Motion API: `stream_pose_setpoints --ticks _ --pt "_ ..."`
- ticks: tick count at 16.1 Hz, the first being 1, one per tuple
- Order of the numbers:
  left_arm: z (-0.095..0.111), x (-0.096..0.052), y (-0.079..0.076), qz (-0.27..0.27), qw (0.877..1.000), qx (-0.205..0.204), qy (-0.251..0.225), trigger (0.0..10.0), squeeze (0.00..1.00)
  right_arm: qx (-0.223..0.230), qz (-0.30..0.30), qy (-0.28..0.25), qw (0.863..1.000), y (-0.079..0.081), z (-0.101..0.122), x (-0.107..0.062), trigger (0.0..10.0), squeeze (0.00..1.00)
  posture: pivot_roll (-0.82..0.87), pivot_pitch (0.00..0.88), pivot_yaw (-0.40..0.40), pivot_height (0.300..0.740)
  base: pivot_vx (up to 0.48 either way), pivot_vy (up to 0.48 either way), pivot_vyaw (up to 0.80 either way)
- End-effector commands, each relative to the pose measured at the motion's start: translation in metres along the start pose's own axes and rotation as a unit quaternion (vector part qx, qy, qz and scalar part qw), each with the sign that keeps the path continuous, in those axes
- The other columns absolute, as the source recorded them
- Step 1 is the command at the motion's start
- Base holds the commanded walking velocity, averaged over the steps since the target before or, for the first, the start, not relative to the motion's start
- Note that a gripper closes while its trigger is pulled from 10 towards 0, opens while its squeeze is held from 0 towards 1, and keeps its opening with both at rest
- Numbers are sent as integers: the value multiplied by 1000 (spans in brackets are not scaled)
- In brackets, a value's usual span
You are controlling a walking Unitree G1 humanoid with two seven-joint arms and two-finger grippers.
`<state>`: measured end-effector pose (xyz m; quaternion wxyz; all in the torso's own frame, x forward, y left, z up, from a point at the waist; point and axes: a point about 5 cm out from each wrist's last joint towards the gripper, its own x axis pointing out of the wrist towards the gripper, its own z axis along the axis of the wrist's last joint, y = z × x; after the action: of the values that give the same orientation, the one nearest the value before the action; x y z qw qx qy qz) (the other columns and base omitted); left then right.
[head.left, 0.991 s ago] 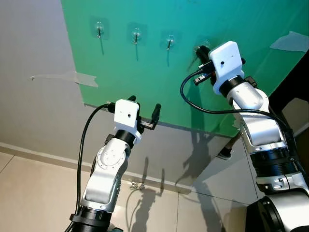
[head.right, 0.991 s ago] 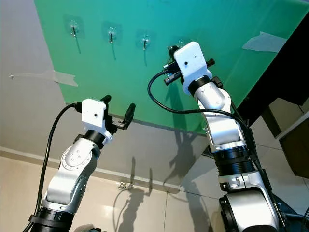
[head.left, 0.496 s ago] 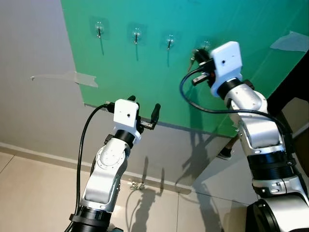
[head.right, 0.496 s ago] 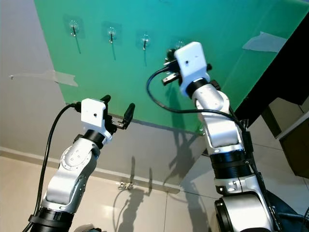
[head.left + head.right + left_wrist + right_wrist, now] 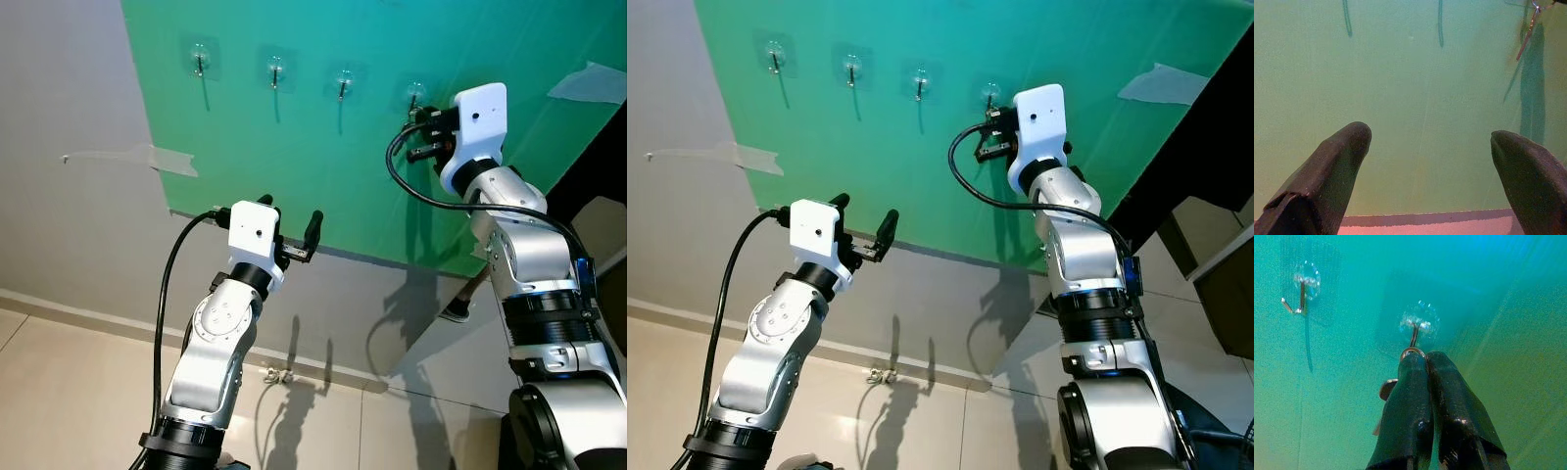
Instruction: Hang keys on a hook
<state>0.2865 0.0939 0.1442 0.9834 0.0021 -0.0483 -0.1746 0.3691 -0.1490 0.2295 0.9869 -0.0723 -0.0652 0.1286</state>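
Observation:
Several clear stick-on hooks sit in a row on a green sheet (image 5: 294, 147) taped to the wall. My right gripper (image 5: 1422, 357) is raised to the rightmost hook (image 5: 1415, 328) and is shut on the key ring (image 5: 1412, 351). The ring sits just under the hook's metal prong, and a key (image 5: 1386, 388) dangles beside the fingers. From the head, this gripper (image 5: 417, 117) is just below that hook (image 5: 415, 94). My left gripper (image 5: 292, 211) is held lower, near the sheet's bottom edge, open with nothing in it.
The other hooks (image 5: 276, 70) to the left are bare. A strip of tape (image 5: 147, 157) crosses the grey wall. A small metal thing (image 5: 277, 373) lies on the tiled floor by the baseboard. Dark furniture (image 5: 1215, 225) stands at the right.
My right wrist has swung to the right and turned, uncovering the rightmost hook, with the gripper tips now right under it. The left arm has stayed put.

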Motion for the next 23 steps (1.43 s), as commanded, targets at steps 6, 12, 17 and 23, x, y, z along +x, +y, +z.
stream_pose_setpoints --ticks 6,12,17,23 --pt "1 3 -3 -6 1000 -5 4 10000 0 169 -11 64 983 -6 -17 4 0 0 19 0 -123 740 0 0 0" --pt "0 3 0 -3 1000 -5 8 10000 0 80 -26 98 992 -2 -41 -2 10000 0 22 0 -123 740 0 0 0" --pt "1 9 2 -6 1000 -2 7 10000 0 -60 -24 38 997 15 -37 -9 10000 1000 8 0 -98 740 0 0 0" --pt "0 15 1 -20 1000 3 11 10000 0 -78 -45 36 995 14 -50 -18 10000 1000 -11 0 -68 740 0 0 0"
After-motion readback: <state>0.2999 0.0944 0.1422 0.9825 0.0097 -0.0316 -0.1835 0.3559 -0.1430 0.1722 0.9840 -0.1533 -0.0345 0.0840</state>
